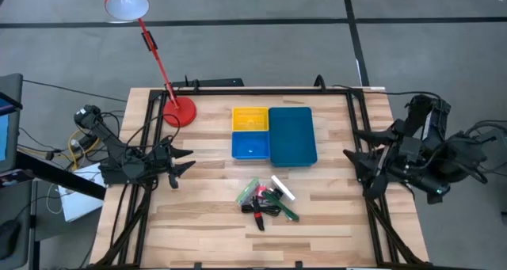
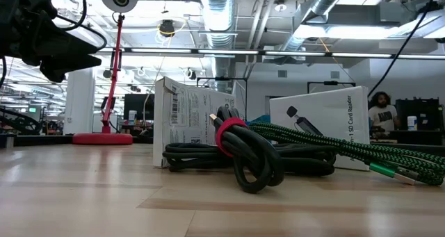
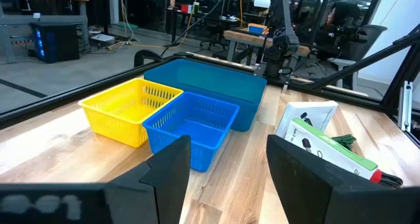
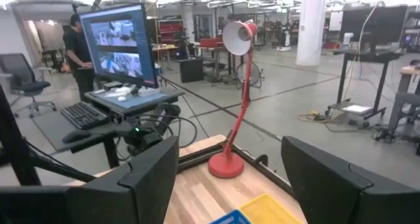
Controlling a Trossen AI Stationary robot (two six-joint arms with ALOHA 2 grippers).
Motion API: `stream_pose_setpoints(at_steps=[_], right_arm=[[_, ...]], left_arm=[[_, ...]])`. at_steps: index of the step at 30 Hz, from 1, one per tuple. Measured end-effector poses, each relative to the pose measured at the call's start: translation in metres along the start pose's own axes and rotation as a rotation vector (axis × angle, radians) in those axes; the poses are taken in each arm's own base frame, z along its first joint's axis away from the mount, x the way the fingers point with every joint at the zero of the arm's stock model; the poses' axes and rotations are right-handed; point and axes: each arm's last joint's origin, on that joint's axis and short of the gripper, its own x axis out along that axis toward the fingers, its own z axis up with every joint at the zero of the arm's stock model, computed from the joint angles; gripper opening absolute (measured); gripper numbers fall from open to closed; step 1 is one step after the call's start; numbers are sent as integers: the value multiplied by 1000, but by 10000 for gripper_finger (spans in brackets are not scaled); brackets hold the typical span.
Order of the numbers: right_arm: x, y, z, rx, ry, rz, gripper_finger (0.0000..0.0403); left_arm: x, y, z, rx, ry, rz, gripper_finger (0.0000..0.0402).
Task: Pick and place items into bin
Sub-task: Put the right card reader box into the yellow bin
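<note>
Both arms are sitting out at the edges of the bench point(image 1: 214, 238) right now. The left hand point(image 1: 184, 162) is hovering at about 9 o'clock with its fingers spread apart and nothing between them. The right hand point(image 1: 354, 161) is doing the same at 3 o'clock, fingers wide and holding nothing.

The bin point(image 1: 291, 135) is sitting just toward 12 o'clock from the bench's middle — a big teal tray with a yellow basket point(image 1: 249, 118) and a blue basket point(image 1: 249, 146) touching its 9 o'clock side.

The items point(image 1: 265, 199) are all lying in one small heap toward 6 o'clock from the bin, none in it. In the low view the heap is showing a coiled black cable point(image 2: 243, 157) with a red tie, a green braided cord point(image 2: 334, 148) trailing off it, and white boxes point(image 2: 188, 115) standing behind.

A red desk lamp point(image 1: 179, 112) is standing near the 11 o'clock corner — well apart from the heap.
</note>
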Motion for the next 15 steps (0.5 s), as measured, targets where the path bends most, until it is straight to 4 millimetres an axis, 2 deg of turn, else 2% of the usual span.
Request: stream_pose_setpoints(at_steps=[4,8,11,15], right_arm=[[1,5,2,72,-35,63,265],[3,14,-3,138,-107,302,265],[14,21,-14,153,-82,460,265],[39,22,-30,209,24,488,265]], left_arm=[[0,0,0,0,0,0,190],[0,0,0,1,0,0,190],[0,0,0,0,0,0,190],[0,0,0,0,0,0,190]])
